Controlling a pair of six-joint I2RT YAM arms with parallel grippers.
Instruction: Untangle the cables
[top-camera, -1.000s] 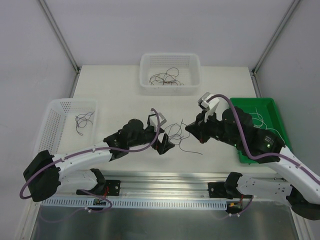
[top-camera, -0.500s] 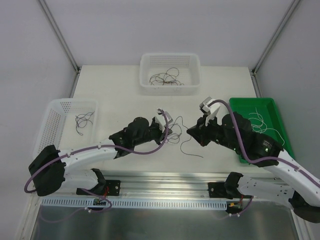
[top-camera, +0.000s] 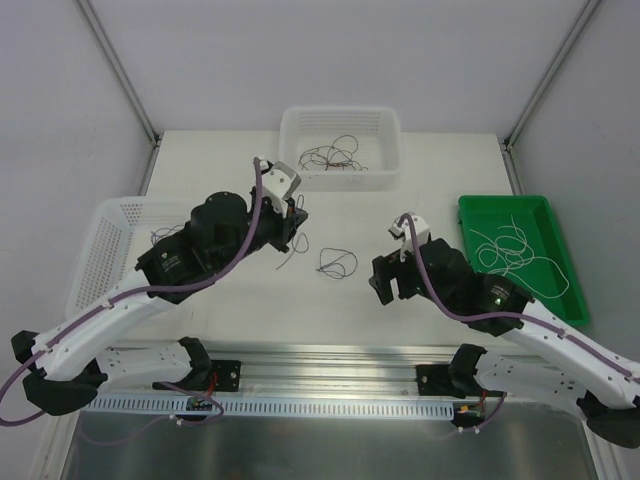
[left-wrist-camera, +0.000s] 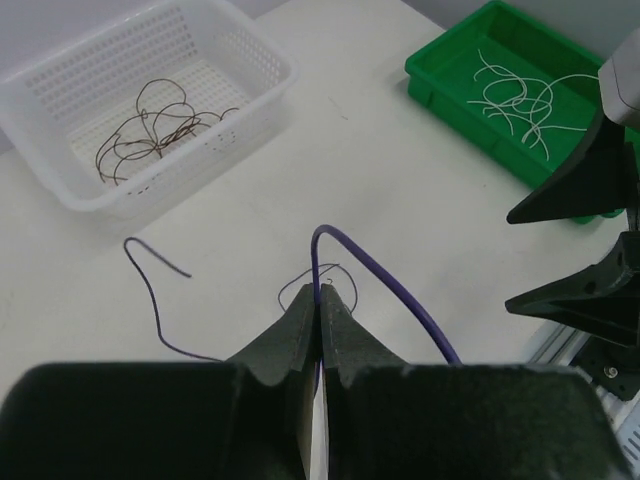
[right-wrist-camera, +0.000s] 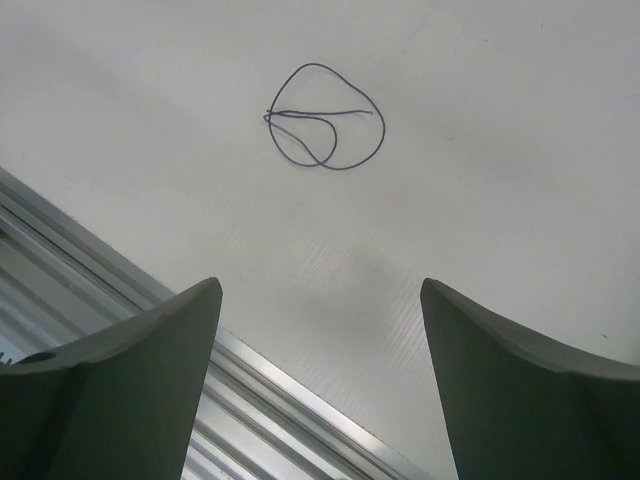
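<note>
The left gripper (left-wrist-camera: 320, 300) is raised above the middle of the table (top-camera: 230, 150), its fingers clenched tight on a thin purple cable (left-wrist-camera: 378, 278). From the pinch, the cable arches out and hangs down toward the near side. A thin dark strand (left-wrist-camera: 150, 290) curls away on the left below the fingers; I cannot tell whether it is the other end of the same cable.

On the table between the two arms lies a small looped cable (right-wrist-camera: 326, 118), dark, folded over on itself in a rough ring, flat on the surface and touched by nothing.

The right gripper (right-wrist-camera: 320, 288) hangs over the table, to the right of that loop, its fingers spread wide with nothing between them.

At the far side stands a white basket (top-camera: 340, 182) with a bunch of dark cables (top-camera: 330, 157) inside. On the left is a second white basket (top-camera: 112, 215) holding a few dark curls (top-camera: 168, 240). On the right a green tray (top-camera: 505, 202) has several white cables (top-camera: 512, 245) lying loosely in it.
</note>
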